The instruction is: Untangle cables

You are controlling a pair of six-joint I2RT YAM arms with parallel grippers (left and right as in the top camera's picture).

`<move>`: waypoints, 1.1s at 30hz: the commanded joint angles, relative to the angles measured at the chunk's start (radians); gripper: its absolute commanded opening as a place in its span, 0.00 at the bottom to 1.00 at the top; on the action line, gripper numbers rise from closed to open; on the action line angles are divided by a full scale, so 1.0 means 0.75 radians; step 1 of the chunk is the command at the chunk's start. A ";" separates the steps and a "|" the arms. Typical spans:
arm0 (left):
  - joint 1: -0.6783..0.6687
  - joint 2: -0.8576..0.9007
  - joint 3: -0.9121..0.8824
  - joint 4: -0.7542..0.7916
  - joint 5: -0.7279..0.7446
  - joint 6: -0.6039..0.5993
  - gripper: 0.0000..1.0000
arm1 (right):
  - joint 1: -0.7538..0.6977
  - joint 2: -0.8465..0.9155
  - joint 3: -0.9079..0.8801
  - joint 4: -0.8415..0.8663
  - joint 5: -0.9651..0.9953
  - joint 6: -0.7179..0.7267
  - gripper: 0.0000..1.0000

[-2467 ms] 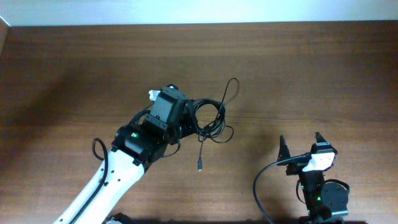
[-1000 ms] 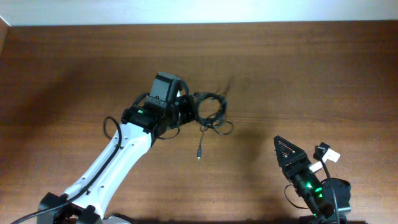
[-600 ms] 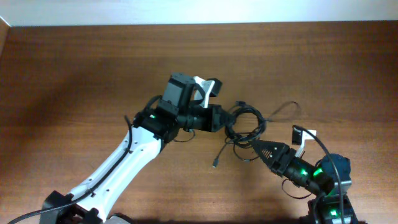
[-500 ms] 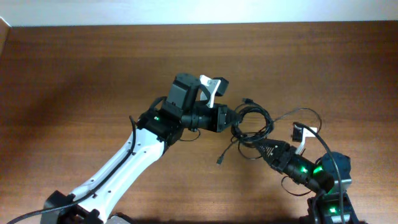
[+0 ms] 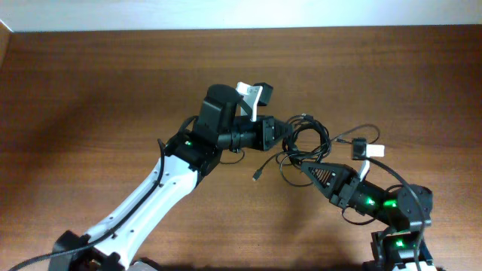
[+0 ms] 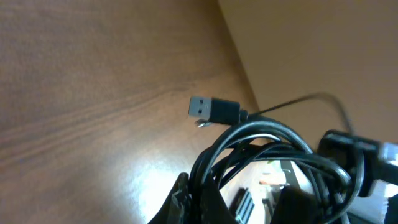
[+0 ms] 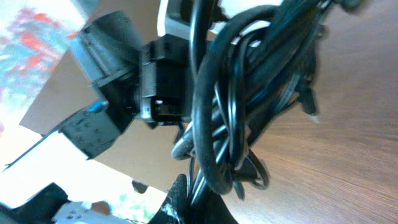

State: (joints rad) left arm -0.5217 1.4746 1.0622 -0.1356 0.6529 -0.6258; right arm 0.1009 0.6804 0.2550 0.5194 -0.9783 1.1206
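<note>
Left pincer [image 5: 280,138] and right pincer [image 5: 305,168] each seem clamped on the cables [image 7: 208,106].

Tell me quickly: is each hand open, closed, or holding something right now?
Left hand: closed, holding the tangled cables off the table.
Right hand: looks closed on the same tangled cables.

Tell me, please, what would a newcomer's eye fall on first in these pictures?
The tangled bundle of thin black cables stands out first, held mid-table between the two arms. The left end effector grips one side, and the right end effector appears to pinch a loop on the other. In the left wrist view, a black USB plug with a silver tip juts over the brown wooden table.
</note>
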 commanded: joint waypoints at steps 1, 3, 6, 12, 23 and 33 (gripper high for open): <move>0.020 0.006 0.026 -0.112 -0.289 0.011 0.00 | 0.014 -0.038 0.013 0.323 -0.261 0.123 0.04; -0.007 0.011 0.026 -0.167 -0.300 0.016 0.00 | 0.014 -0.038 0.013 0.336 -0.261 0.153 0.04; 0.011 0.014 0.026 -0.354 -0.764 -0.199 0.00 | 0.014 -0.038 0.013 0.293 -0.298 0.168 0.04; 0.051 0.014 0.026 -0.492 -0.790 -0.930 0.00 | 0.014 0.071 0.013 -0.162 -0.187 0.047 0.44; 0.050 0.019 0.026 -0.677 -1.037 0.434 0.99 | 0.014 0.411 0.013 -0.245 -0.049 -0.068 0.69; 0.051 0.389 0.025 -0.575 -1.225 1.182 0.86 | 0.014 0.411 0.013 -0.255 -0.049 -0.069 0.71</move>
State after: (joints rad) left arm -0.4831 1.6749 1.0809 -0.5705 -0.2527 0.1631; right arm 0.1059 0.9874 0.2523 0.3248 -1.0237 1.0882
